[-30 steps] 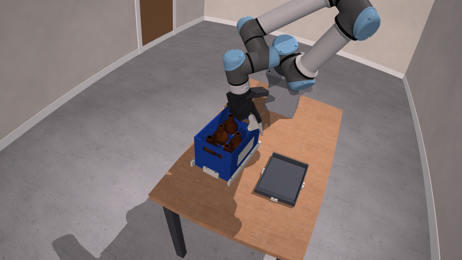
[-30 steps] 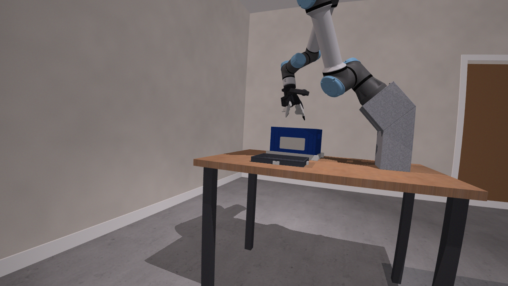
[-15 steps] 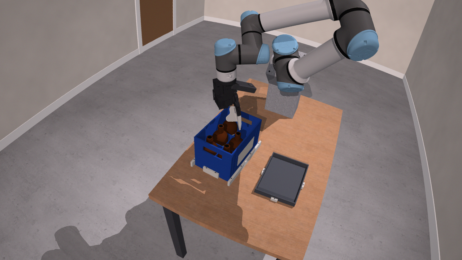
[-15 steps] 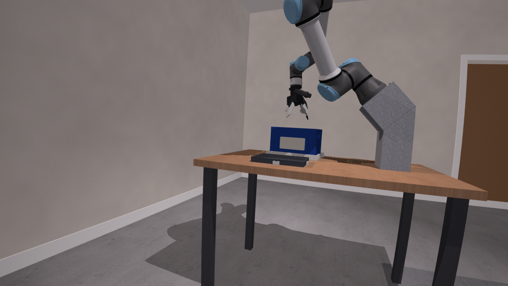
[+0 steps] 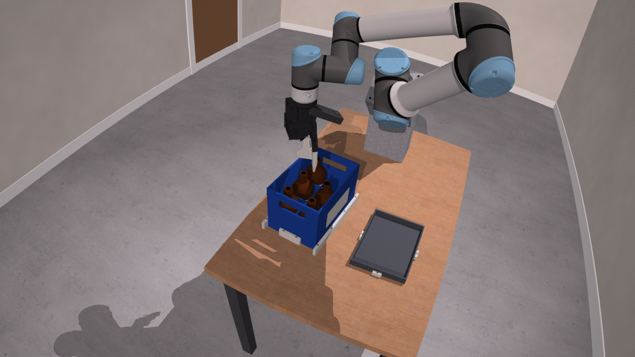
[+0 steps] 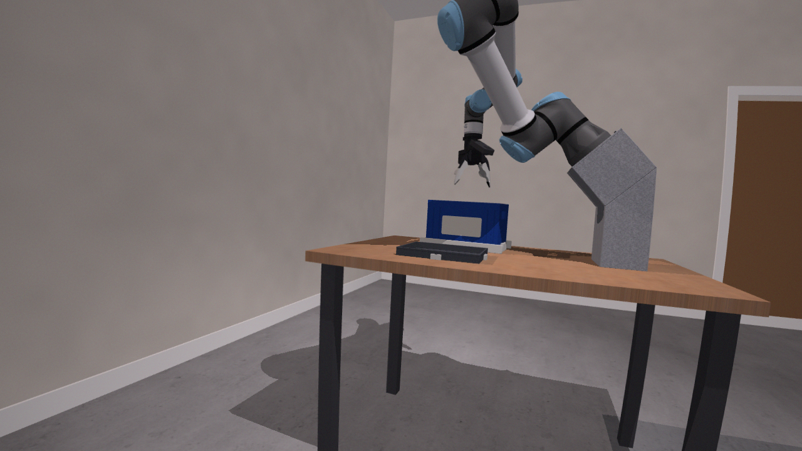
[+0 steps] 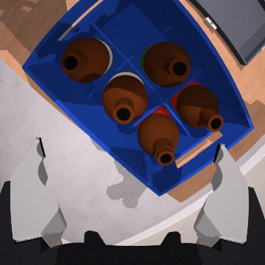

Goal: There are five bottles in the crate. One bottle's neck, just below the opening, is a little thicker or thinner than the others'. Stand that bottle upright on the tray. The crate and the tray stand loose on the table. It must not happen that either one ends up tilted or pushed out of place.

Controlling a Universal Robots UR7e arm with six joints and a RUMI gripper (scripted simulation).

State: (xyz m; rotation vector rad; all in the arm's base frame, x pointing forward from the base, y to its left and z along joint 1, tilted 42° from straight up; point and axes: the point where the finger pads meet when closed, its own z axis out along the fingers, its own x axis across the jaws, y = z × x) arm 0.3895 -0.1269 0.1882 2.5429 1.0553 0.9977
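Observation:
My gripper (image 5: 309, 160) (image 6: 472, 184) (image 7: 130, 143) is open and empty, above the blue crate (image 5: 288, 224) (image 6: 494, 227) (image 7: 226, 71). Five brown bottles stand in it: the back-left one (image 5: 319, 177) (image 7: 88, 60), partly behind a finger in the top view, the middle-left one (image 5: 303, 190) (image 7: 125, 96), the front-left one (image 5: 288, 194) (image 7: 157, 133), the middle-right one (image 5: 325, 194) (image 7: 165, 60) and the front-right one (image 5: 312, 203) (image 7: 195, 104). The back-right compartment holds no bottle. I cannot tell which neck differs. The dark tray (image 5: 386, 246) (image 6: 415, 252) (image 7: 248, 18) is empty.
White strips (image 5: 289, 236) lie along the crate's foot, and small white clips (image 5: 376, 274) (image 7: 210, 23) sit at the tray's sides. The arm's grey base (image 5: 385, 144) (image 6: 621, 227) stands at the table's back. Crate walls and dividers surround the bottles.

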